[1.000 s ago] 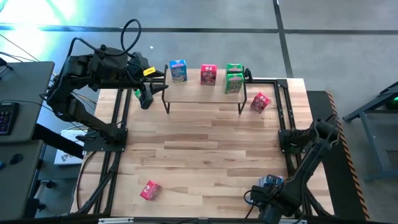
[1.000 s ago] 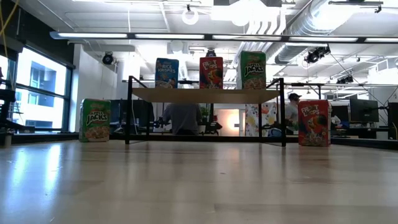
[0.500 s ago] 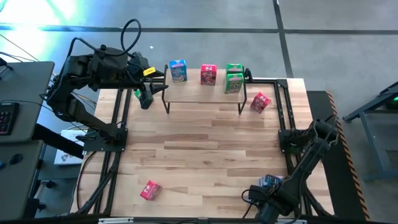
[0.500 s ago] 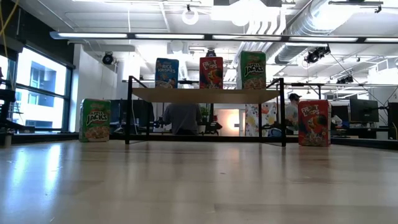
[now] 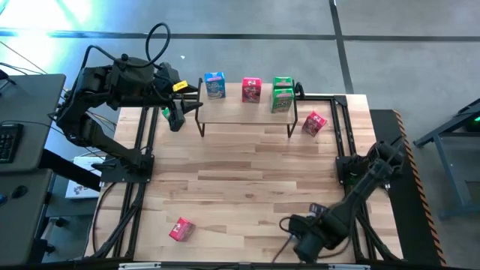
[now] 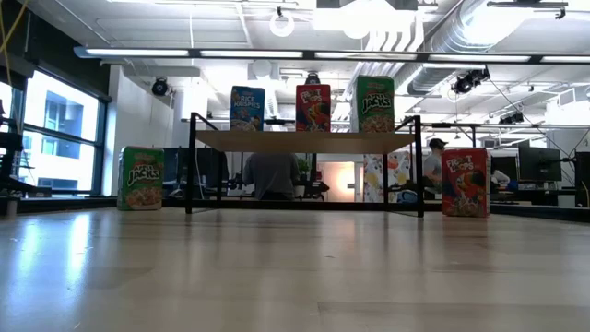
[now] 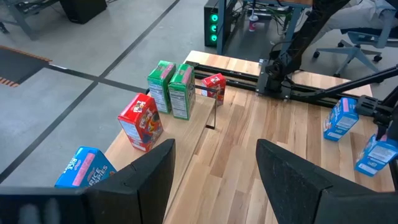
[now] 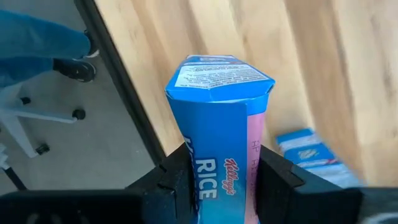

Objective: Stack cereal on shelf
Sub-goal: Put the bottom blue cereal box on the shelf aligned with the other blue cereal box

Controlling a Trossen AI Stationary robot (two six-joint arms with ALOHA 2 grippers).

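The shelf (image 5: pixel 247 112) stands at the table's far edge. A blue cereal box (image 5: pixel 215 85), a pink-red one (image 5: pixel 251 90) and two green ones (image 5: pixel 283 96) stand upright on it. My right gripper (image 5: pixel 298 244) at the near right is shut on another blue box (image 8: pixel 217 124). A further blue box (image 8: pixel 308 146) lies on the table near it. Loose pink-red boxes sit at the near left (image 5: pixel 181 229) and to the right of the shelf (image 5: pixel 314 122). A green box (image 6: pixel 140 177) stands left of the shelf. My left gripper (image 7: pixel 214 168) waits open at the far left. My right gripper pinches the blue box between its two fingers (image 8: pixel 177 180), on opposite sides near one end (image 8: pixel 205 174). The box's other end (image 8: pixel 217 74), its flap dented, sticks out past the fingertips. The fingers point almost straight down over the table's near edge. The box appears clear of the table.
Black frame rails (image 5: pixel 341 127) run along the table's left and right sides. The wide wooden middle of the table (image 5: pixel 247 172) holds nothing. In the low view, people sit at desks in the room behind the shelf (image 6: pixel 272 175).
My right arm has reached toward the table's left along the near edge, with its gripper now farther left than a second ago. A blue box stays behind on the table where the gripper was. The left arm has kept still.
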